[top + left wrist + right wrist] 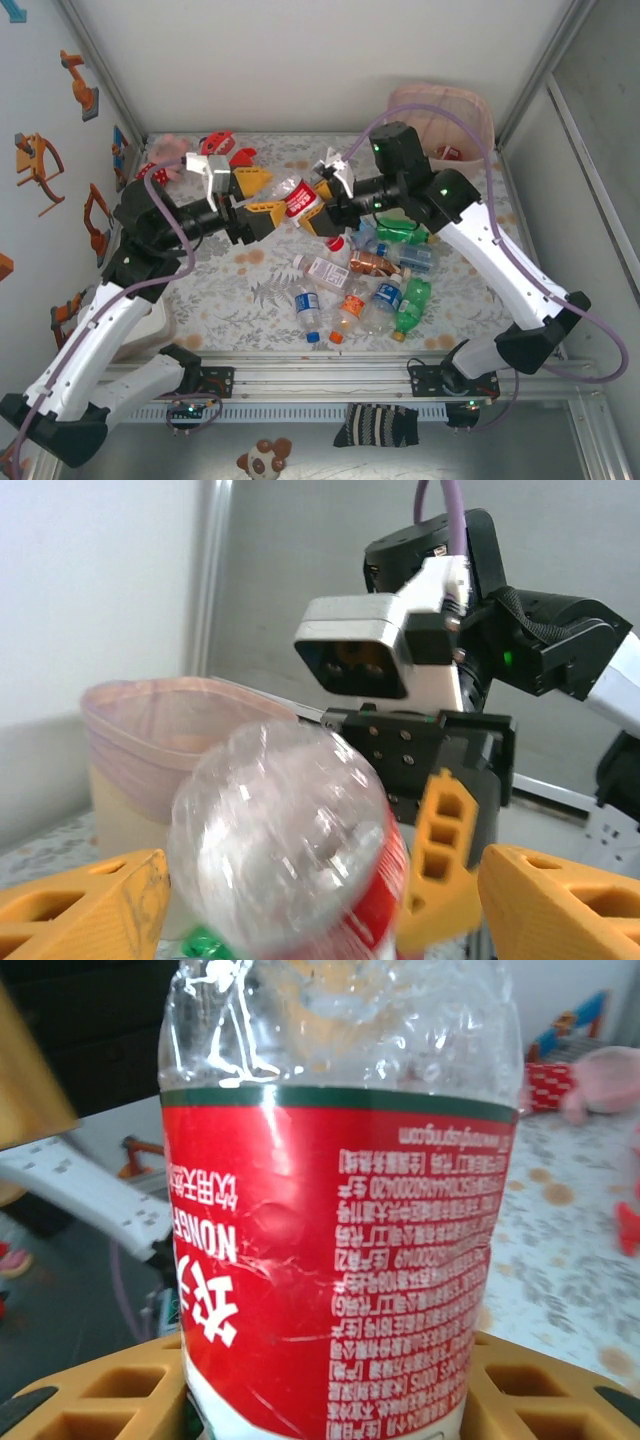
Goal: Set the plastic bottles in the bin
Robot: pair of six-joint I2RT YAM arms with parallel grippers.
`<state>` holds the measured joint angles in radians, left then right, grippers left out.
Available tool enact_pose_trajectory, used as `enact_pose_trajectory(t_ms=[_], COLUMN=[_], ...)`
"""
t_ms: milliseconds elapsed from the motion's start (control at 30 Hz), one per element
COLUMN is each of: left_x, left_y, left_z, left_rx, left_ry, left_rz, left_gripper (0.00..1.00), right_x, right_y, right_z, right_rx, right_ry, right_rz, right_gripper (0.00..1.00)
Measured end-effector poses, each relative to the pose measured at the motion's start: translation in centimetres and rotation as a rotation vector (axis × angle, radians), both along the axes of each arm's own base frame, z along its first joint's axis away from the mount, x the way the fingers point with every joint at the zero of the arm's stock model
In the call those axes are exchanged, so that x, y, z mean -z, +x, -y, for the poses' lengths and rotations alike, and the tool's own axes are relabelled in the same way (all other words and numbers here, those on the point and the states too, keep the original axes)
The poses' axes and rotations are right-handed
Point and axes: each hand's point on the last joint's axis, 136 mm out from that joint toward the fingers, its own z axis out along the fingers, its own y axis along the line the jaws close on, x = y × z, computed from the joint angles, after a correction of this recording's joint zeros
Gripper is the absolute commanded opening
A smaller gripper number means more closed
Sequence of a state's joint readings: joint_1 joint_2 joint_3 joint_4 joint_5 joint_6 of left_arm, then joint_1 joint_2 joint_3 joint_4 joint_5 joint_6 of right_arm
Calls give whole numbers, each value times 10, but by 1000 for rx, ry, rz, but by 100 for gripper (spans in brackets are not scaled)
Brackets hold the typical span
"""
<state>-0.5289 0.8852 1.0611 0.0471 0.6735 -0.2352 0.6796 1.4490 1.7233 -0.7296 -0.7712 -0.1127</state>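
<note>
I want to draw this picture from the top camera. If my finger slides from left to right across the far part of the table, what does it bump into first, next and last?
pink plush toy → red-labelled bottle, lifted above the table → pink bin in the far right corner

Red label, green plastic, pink bin on a flowered table.

The clear crinkled plastic bottle (340, 1260) wears a red label with white lettering and a dark green band along its top edge. At lower centre of the overhead view, the heap of clear and green plastic bottles (365, 285) shows blue, orange, red and white labels. The tall round bin (130, 740) is pink above, cream below. The tabletop (250, 290) is pale grey, leaf-patterned, with orange-brown blotches.
</note>
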Motion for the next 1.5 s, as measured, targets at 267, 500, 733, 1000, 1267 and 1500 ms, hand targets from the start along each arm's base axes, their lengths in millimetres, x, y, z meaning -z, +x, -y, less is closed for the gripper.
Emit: enact_pose_trajectory(t_ms=[267,500,733,1000,1267,1500], left_x=[4,9,9,11,12,15], left_y=[11,18,19,19,19,16], left_z=[-20,-23,-24,-24,-24,-26], left_rx=[-161,-206,-210,-210,-209,-214], left_ry=[-12,-9,-8,-6,-7,-2], left_rz=[22,8,6,1,-2,-10], left_gripper=[80,80,81,81,81,81], right_x=[-28,-46,-28,33,103,159], right_y=[81,153,220,273,289,297], right_z=[63,132,206,271,276,276], right_rx=[347,704,1042,1273,1289,1282], right_ry=[22,28,-36,-150,-268,-360], right_rz=[15,15,-31,-186,-350,-475], right_gripper=[51,51,50,50,50,51])
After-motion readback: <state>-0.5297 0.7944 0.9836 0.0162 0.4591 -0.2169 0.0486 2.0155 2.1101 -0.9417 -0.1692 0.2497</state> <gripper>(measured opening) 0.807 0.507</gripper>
